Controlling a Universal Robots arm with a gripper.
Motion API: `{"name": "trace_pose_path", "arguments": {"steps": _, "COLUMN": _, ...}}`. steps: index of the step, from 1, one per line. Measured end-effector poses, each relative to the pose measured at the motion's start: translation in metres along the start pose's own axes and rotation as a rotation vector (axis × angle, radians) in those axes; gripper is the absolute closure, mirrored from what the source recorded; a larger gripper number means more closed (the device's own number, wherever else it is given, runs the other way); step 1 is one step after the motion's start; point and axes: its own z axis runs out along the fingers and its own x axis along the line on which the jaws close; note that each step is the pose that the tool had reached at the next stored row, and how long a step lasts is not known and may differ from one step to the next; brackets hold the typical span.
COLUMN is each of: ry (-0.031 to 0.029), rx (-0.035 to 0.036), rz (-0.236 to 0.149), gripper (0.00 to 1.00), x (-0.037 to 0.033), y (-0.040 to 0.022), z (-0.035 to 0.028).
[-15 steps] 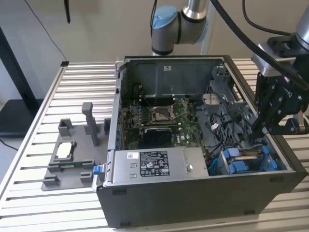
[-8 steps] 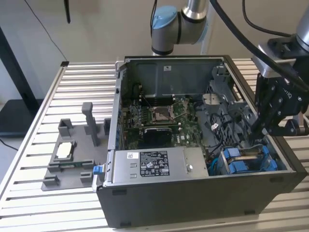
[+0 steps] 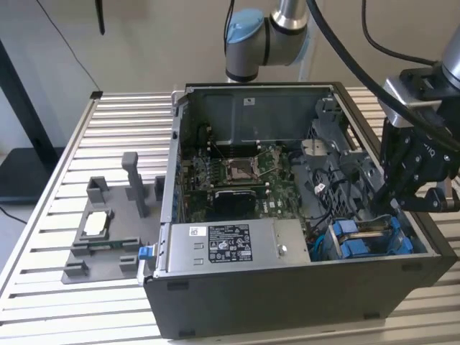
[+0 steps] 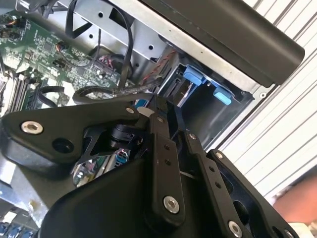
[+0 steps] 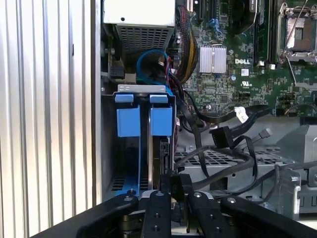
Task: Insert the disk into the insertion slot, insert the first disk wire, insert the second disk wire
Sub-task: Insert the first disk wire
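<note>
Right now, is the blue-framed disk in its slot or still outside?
In. The disk sits inside the insertion slot, its blue tabs at the cage's opening. Whether it is fully seated, cannot tell.

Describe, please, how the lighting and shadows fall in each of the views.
Exterior view: soft even light, the case shaded inside. First wrist view: slatted table bright, the drive cage dark in its depth. Second wrist view: table very bright, motherboard dimmer.
</note>
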Motion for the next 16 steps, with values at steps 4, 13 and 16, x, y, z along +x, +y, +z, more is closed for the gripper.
{"name": "trace_pose_path", "arguments": {"steps": 4, "ry": -0.0001, "rx": 0.0001, "rz": 0.0, "gripper": 0.8, "x": 0.0008, "y": -0.0015, "z": 0.0029}}
{"name": "trace_pose_path", "arguments": {"steps": 13, "ry": -0.0001, "rx": 0.0005, "rz": 0.0, "gripper": 0.8, "x": 0.0016, "y": -0.0049, "z": 0.0103}}
{"name": "trace_pose_path", "arguments": {"steps": 16, "ry": -0.0001, "rx": 0.0012, "rz": 0.0, "gripper": 0.8, "x": 0.0018, "y": -0.005, "z": 0.0128}}
